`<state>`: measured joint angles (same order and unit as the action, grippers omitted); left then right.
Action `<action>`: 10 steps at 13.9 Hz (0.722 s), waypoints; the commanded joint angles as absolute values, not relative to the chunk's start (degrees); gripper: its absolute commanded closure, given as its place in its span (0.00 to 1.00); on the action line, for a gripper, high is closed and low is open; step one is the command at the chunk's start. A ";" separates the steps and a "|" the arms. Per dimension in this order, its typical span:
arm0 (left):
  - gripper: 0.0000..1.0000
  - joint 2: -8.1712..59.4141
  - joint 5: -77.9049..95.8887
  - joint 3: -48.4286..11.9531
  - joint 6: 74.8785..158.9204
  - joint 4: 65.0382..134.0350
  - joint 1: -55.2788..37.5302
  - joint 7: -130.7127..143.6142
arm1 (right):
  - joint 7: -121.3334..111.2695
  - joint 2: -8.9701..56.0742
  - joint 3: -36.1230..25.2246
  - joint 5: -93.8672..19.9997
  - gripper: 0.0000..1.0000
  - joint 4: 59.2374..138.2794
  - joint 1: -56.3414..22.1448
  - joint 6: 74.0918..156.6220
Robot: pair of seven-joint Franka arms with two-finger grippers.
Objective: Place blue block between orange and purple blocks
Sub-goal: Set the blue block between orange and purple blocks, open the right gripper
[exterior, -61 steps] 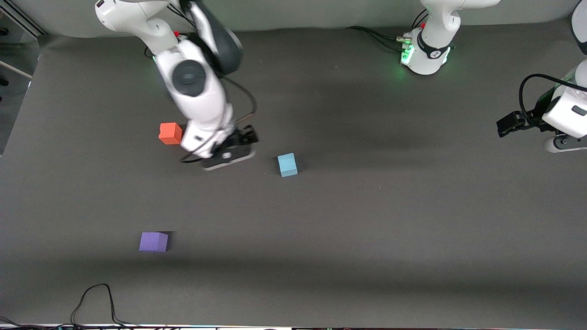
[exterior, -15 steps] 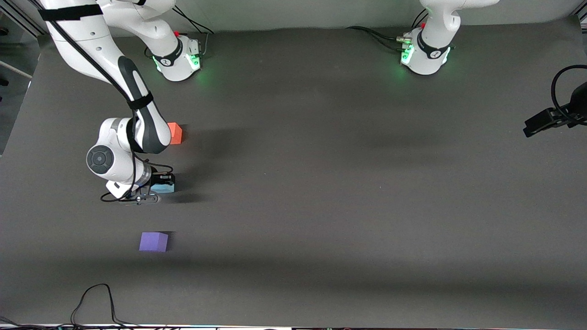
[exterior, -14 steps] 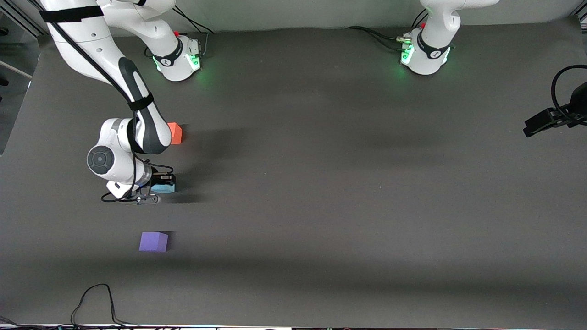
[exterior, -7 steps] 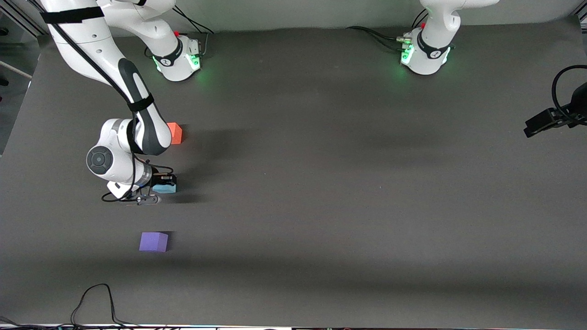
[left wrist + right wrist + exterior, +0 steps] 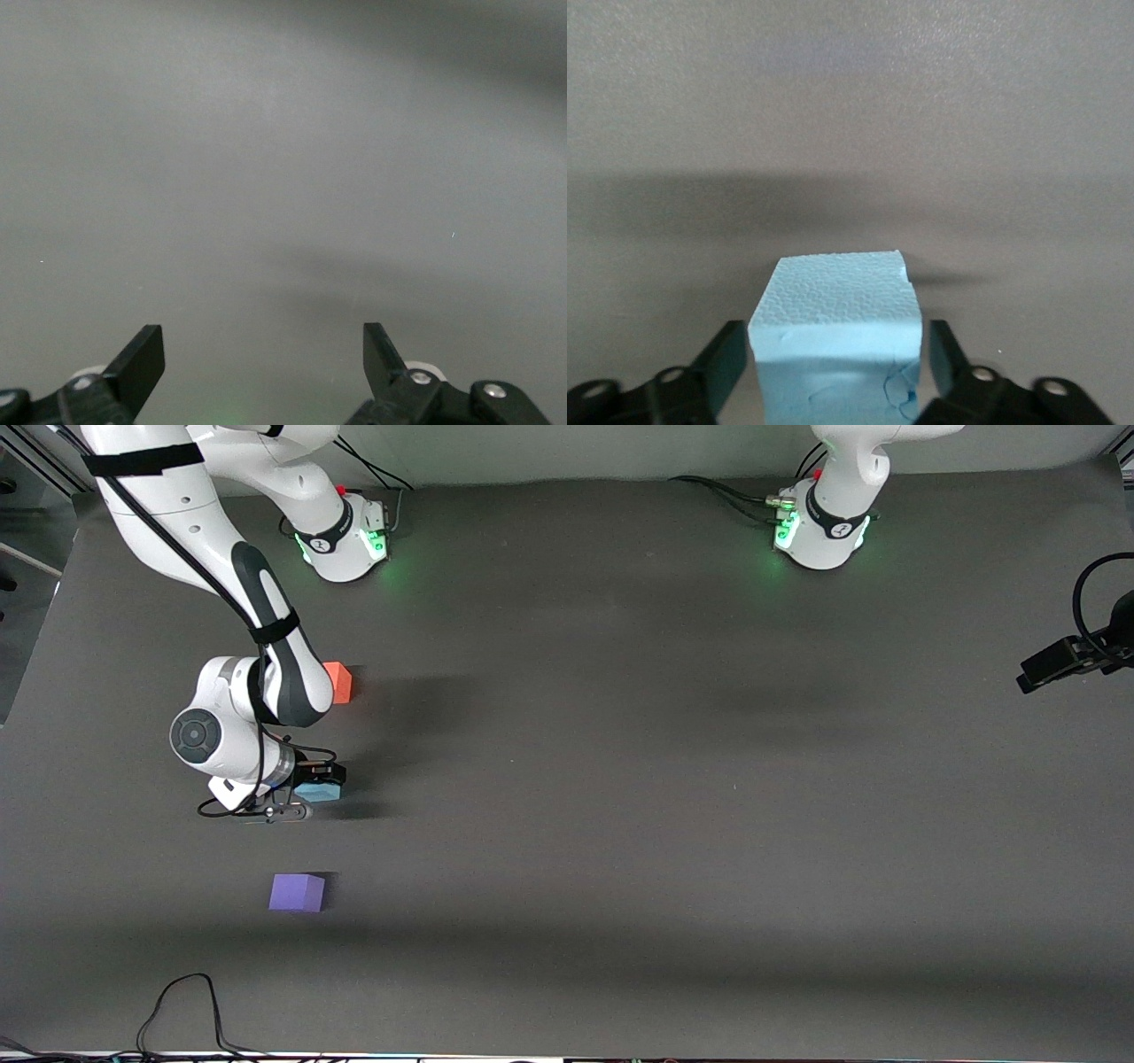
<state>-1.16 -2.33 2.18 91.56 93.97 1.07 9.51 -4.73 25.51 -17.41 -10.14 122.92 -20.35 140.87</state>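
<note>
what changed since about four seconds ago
The right pincer took hold of the blue block and carried it toward the right arm's end of the table, to a spot between the orange block and the purple block. Its fingers now look slightly parted beside the block. The left pincer drew back toward the table edge. Orange and purple blocks stayed put.

Lighting was even, dim overhead. Tabletop (image 5: 620, 797) matte, no glare. Soft shadow bands crossed it; the right arm's shadow fell toward 3 o'clock. Green base LEDs glowed. Wrist views looked hazy, front view sharp.
</note>
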 commanded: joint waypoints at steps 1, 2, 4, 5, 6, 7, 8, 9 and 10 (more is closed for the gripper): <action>0.00 -0.70 -1.49 2.11 91.84 93.08 1.32 9.93 | -7.03 21.64 -17.93 -12.13 0.00 123.14 -20.74 138.45; 0.00 -0.70 -1.41 2.11 91.85 93.08 1.32 9.93 | -7.03 19.10 -17.93 -12.04 0.00 122.96 -20.74 136.34; 0.00 -0.70 -1.49 2.11 91.85 93.08 1.32 9.93 | -6.94 13.30 -18.45 -11.69 0.00 121.12 -20.83 129.77; 0.00 -0.70 -1.58 2.11 91.76 93.08 1.32 9.93 | -6.94 10.84 -18.72 -11.34 0.00 119.55 -20.83 125.38; 0.00 -0.70 -1.58 2.11 91.67 93.08 1.23 9.58 | -6.94 8.90 -19.33 -11.25 0.00 118.05 -20.83 121.33; 0.00 -0.79 -1.67 2.02 91.50 93.08 1.23 9.49 | -6.94 6.44 -19.86 -10.90 0.00 116.65 -20.92 117.46; 0.00 -0.79 -1.67 2.02 91.23 93.08 1.23 9.49 | -6.94 3.81 -19.86 -9.51 0.00 115.41 -20.83 114.29; 0.00 -1.05 -1.76 2.02 90.97 93.08 1.23 9.49 | -6.94 1.00 -19.86 -7.67 0.00 113.92 -20.83 111.13; 0.00 -1.23 -1.76 2.02 90.88 93.08 1.23 9.49 | -6.94 -1.38 -19.78 -6.34 0.00 112.25 -21.09 107.96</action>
<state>-1.09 -2.22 2.12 91.72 93.95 1.09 9.51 -5.81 3.69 -19.45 -8.70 114.04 -20.41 113.13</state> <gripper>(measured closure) 0.000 0.000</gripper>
